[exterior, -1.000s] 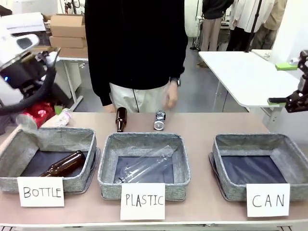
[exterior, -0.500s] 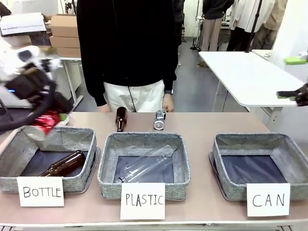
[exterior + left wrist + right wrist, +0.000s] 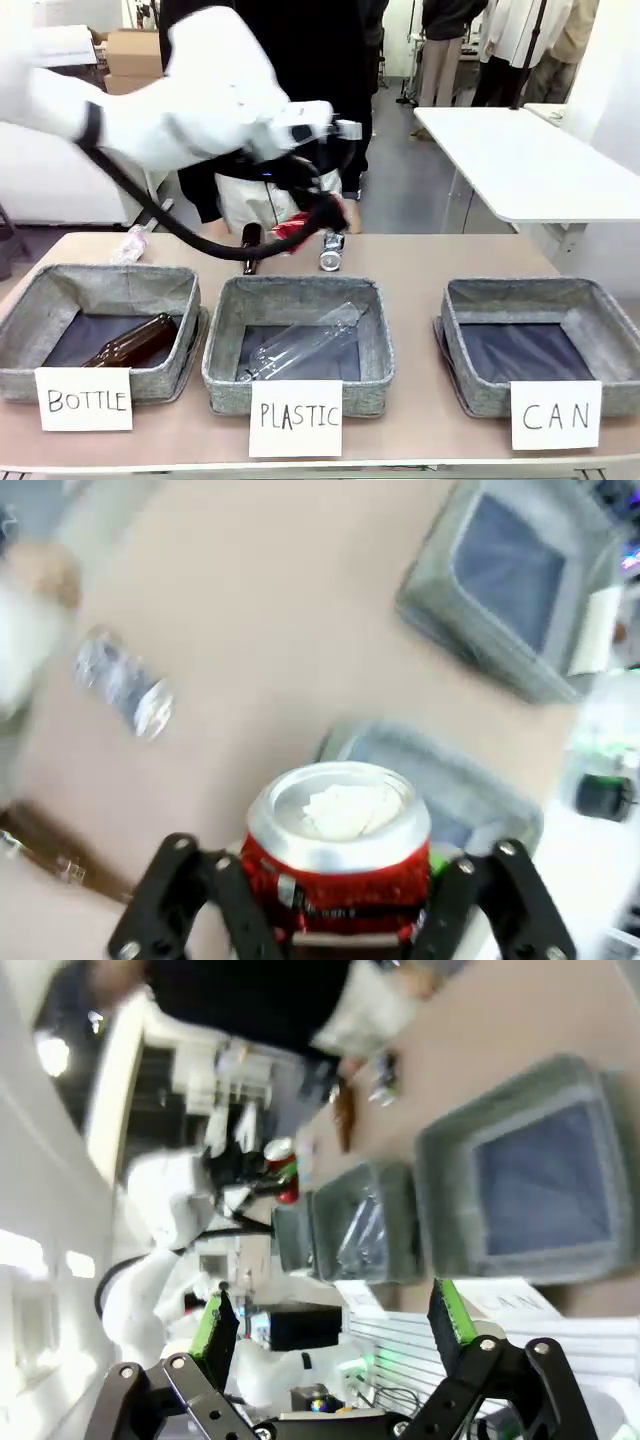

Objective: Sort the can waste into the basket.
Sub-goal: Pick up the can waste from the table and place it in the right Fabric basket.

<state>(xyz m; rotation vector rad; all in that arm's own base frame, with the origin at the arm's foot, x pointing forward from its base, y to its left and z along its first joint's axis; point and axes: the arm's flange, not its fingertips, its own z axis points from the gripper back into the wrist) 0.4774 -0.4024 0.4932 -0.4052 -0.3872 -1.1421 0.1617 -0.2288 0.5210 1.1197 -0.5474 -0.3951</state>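
Observation:
My left gripper [image 3: 306,222] is shut on the red can [image 3: 292,228] and holds it in the air above the far middle of the table. From the left wrist, the red can [image 3: 338,845] stands upright between the black fingers, silver top facing the camera. The dark blue and silver can [image 3: 331,250] lies on the table just right of it, blurred in the left wrist view [image 3: 125,680]. The grey CAN basket [image 3: 458,330] sits at the front right, dark floor bare. My right gripper [image 3: 330,1335] is open, high off to the side, looking over the CAN basket [image 3: 445,1160].
A PLASTIC basket [image 3: 222,350] with a clear bottle sits front middle. The BOTTLE basket [image 3: 30,310] with a brown bottle is front left. Another brown bottle [image 3: 251,247] lies near the cans. A crumpled clear plastic bottle [image 3: 130,243] lies far left. A person [image 3: 290,60] stands at the far side.
My left arm has swung from the far left to the middle of the table, carrying the red can. The right gripper has left the front view.

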